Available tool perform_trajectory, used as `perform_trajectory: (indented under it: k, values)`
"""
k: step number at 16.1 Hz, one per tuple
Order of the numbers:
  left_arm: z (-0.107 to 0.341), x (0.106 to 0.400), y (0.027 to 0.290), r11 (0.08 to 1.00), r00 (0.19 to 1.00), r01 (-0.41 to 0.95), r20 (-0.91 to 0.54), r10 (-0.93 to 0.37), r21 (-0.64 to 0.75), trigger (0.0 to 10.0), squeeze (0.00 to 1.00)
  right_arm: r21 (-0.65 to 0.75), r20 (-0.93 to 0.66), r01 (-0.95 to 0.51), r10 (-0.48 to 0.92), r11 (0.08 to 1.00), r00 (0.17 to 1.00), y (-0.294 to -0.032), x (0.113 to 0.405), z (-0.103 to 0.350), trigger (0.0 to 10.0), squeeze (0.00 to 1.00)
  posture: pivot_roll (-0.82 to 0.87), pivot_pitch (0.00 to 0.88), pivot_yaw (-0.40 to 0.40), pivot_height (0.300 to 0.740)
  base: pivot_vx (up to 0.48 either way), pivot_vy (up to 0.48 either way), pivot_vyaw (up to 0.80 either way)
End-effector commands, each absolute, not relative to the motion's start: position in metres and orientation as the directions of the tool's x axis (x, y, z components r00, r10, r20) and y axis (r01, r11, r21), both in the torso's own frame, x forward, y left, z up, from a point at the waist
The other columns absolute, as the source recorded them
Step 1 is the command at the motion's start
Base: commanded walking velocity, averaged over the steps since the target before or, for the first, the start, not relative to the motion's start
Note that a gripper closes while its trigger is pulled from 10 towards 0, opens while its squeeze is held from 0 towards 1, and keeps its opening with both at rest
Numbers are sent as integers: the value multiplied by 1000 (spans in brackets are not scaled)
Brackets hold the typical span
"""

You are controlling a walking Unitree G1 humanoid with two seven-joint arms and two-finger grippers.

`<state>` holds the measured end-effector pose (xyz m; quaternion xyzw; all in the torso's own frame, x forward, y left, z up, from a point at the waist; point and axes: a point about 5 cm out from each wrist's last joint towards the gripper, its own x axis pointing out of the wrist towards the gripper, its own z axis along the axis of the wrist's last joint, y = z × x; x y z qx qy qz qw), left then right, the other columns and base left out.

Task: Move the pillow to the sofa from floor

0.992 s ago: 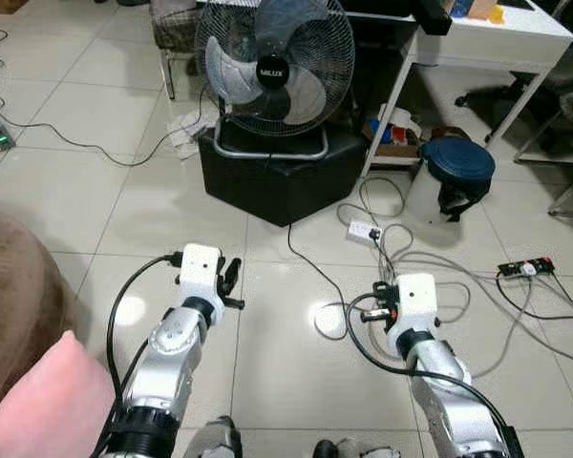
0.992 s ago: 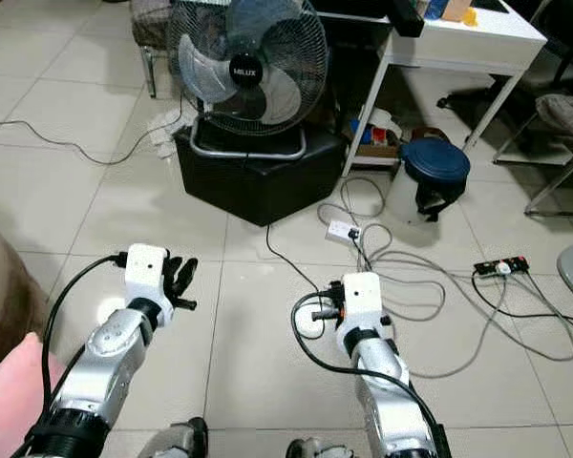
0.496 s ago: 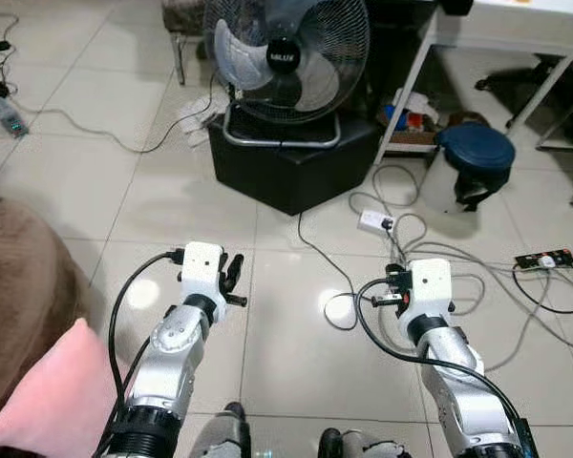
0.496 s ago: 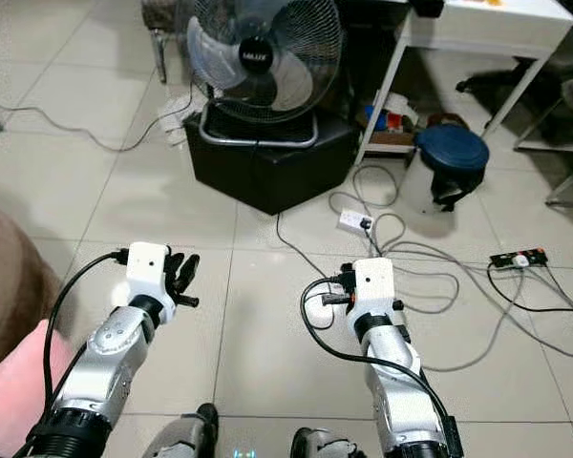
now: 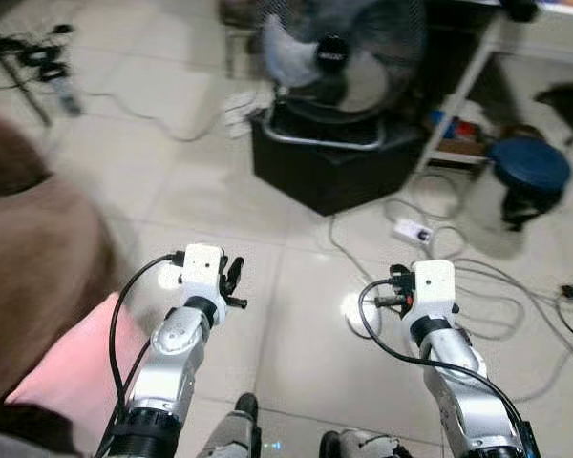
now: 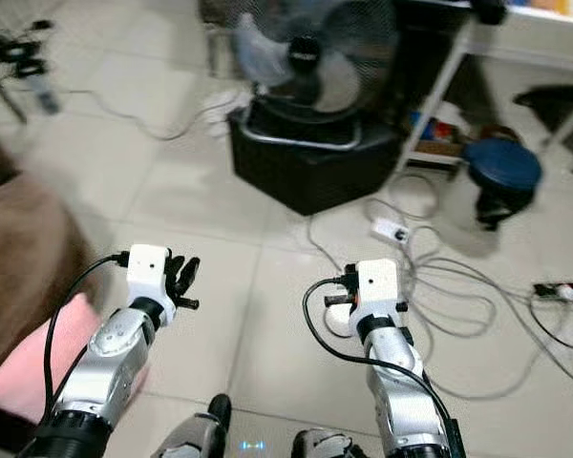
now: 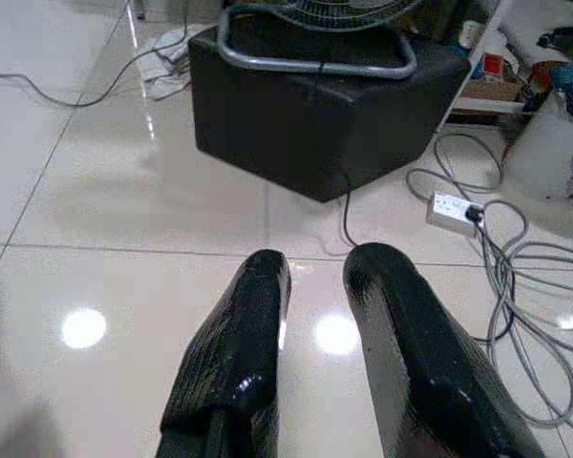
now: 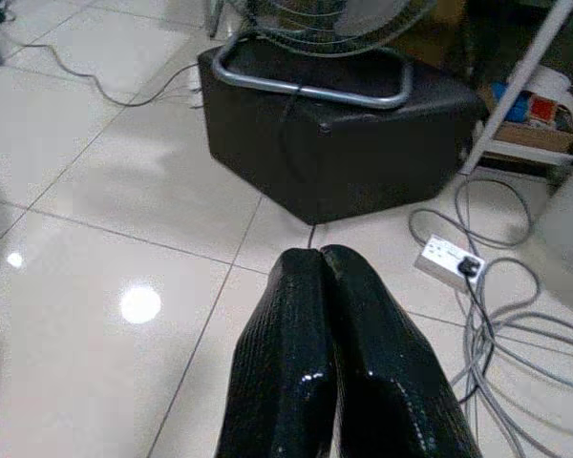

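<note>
Left eye view – pink pillow (image 5: 72,367) – soft, beside brown sofa (image 5: 33,258)

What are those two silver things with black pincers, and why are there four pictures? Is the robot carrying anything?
Those are a robot's arms. Two pictures come from cameras in its head, looking down at the floor, so you see the left gripper and the right gripper held out in front. The other two come from small cameras on its wrists, looking along the black fingers. The left pair has a small gap; the right pair is pressed together. Neither holds anything. On the tiled floor are a big fan on a black box, white cables and a blue-lidded bin. The pink pillow lies at the robot's left, next to something brown, probably the sofa.
</note>
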<state>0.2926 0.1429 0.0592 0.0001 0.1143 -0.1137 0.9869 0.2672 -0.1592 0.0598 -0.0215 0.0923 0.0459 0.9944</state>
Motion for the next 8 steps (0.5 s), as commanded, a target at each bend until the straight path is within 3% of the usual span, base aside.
perform_trajectory:
  k: [1, 8]
  values:
    - [58, 290, 140, 971, 943, 239, -232, -238, -25, 10000, 0, -50, -183, -86, 76, 995, 980, -161, 265, 60, 10000, 439, -107, 196, -66, 740, 0, 0, 750]
    - [57, 290, 139, 970, 941, 242, -238, -241, -25, 10000, 0, -57, -193, -102, 89, 993, 977, -159, 263, 57, 10000, 584, -102, 188, -70, 740, 0, 0, 754]
